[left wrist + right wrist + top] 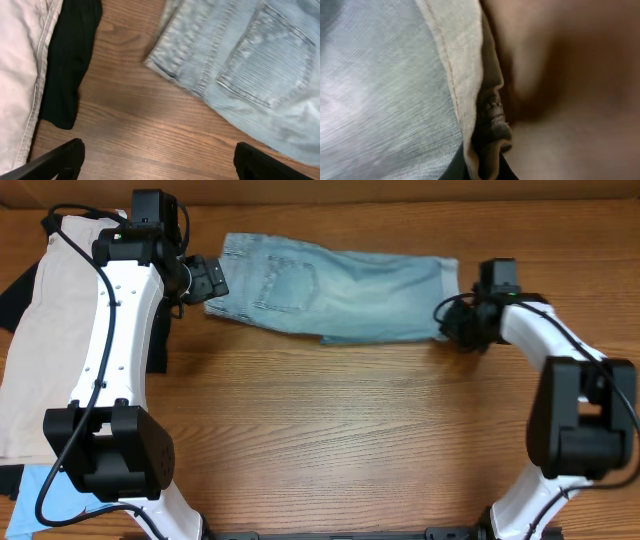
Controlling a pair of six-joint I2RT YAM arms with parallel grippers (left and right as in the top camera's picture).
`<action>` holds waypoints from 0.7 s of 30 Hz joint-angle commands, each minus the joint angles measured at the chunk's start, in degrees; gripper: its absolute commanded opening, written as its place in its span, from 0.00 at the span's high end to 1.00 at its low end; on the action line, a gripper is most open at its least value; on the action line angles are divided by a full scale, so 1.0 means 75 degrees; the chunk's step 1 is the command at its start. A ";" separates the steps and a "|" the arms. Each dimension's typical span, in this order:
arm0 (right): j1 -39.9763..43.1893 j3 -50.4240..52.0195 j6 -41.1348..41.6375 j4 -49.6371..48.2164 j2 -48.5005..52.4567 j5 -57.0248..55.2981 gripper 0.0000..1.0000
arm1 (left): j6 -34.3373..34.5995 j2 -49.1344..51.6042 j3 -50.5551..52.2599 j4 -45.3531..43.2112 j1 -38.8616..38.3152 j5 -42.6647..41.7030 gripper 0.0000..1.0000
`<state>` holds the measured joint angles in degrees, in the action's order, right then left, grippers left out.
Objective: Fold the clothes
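Note:
The light blue denim shorts lie flat across the far middle of the table, folded lengthwise, a back pocket up, waistband to the left, cuffed hems to the right. My left gripper is open and empty, just off the waistband corner; the left wrist view shows the waistband and pocket above bare wood between my spread fingers. My right gripper is at the cuffed hem and shut on it; the right wrist view shows the pale hem edge pinched between the dark fingers.
A beige garment lies at the left edge over a black garment, both also in the left wrist view. A sky-blue garment sits at the front left corner. Bare wood table spreads in front.

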<state>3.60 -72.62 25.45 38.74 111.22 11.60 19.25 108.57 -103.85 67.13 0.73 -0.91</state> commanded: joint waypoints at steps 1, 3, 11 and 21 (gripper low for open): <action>0.0501 0.0017 -0.0047 0.0828 -0.0953 0.0050 0.96 | -0.0140 0.0070 -0.0050 0.0105 -0.0055 -0.0026 0.02; 0.0609 0.0017 -0.0114 0.1574 -0.1148 0.0047 0.96 | -0.0143 0.0070 -0.0052 0.0172 -0.0061 -0.0026 0.00; 0.0632 0.0017 -0.1081 0.3439 -0.1408 0.0096 0.95 | -0.0635 0.0076 -0.0050 0.0297 -0.0157 -0.0087 0.00; 0.0632 -0.0227 -0.1953 0.3681 -0.2906 0.0874 0.17 | -0.2139 0.0463 -0.0050 -0.0592 -0.0583 -0.0956 0.00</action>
<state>8.43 -72.53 14.06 66.22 94.74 15.16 9.65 109.69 -103.85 64.51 -2.72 -3.03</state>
